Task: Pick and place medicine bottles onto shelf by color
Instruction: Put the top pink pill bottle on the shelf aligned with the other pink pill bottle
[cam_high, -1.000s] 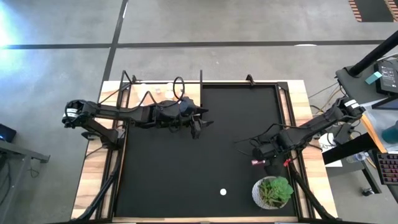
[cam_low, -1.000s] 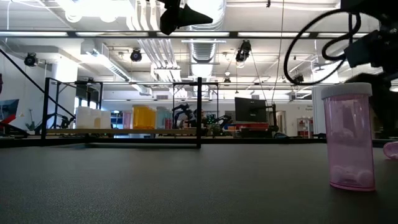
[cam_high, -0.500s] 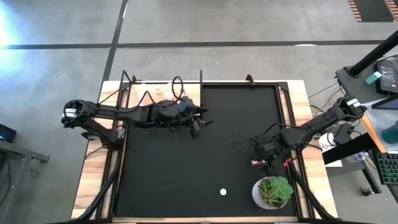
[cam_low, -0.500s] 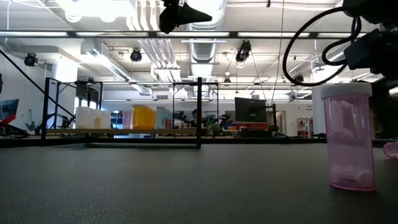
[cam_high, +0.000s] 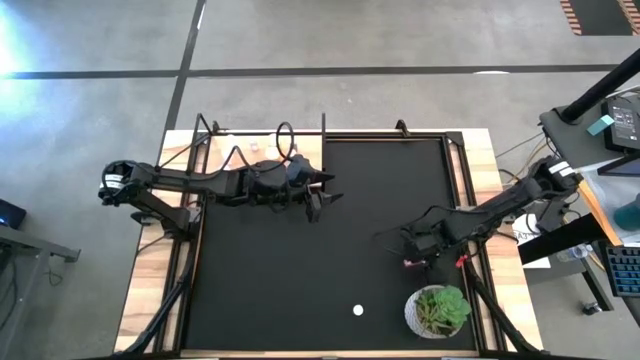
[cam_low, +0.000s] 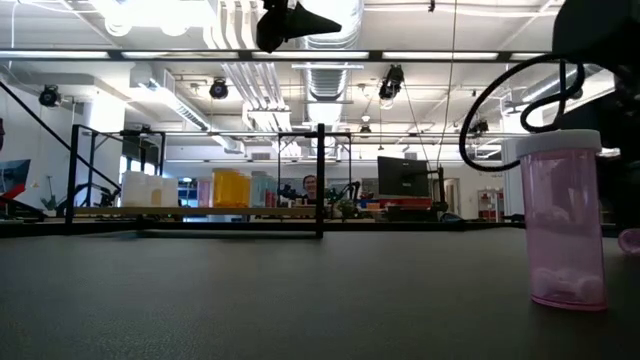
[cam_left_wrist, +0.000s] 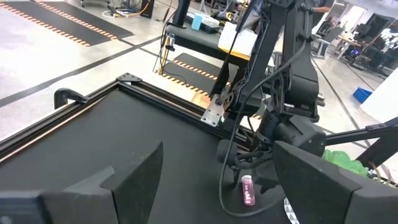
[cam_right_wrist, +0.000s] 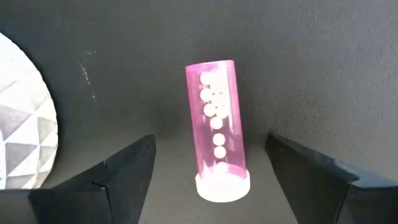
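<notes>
A pink bottle with a white cap (cam_right_wrist: 216, 127) lies on its side on the black mat (cam_high: 300, 280), beside the plant's pot; it also shows in the high view (cam_high: 409, 262). My right gripper (cam_right_wrist: 210, 142) is open above it, one finger on either side, touching nothing. A second pink, white-capped bottle (cam_low: 568, 232) stands upright on its base near the mat's near edge (cam_high: 358, 310). My left gripper (cam_high: 322, 195) is open and empty, raised beside the shelf (cam_high: 225, 150), which holds white and orange bottles (cam_low: 232, 188).
The green plant in a white pot (cam_high: 438, 308) stands at the near right, close to my right gripper and the lying bottle. The shelf's black posts (cam_low: 320, 180) rise at the far left. A person shows in the room behind the table.
My right gripper has shifted a little toward the table's left edge, over the lying pink bottle. Both bottles stay where they were.
</notes>
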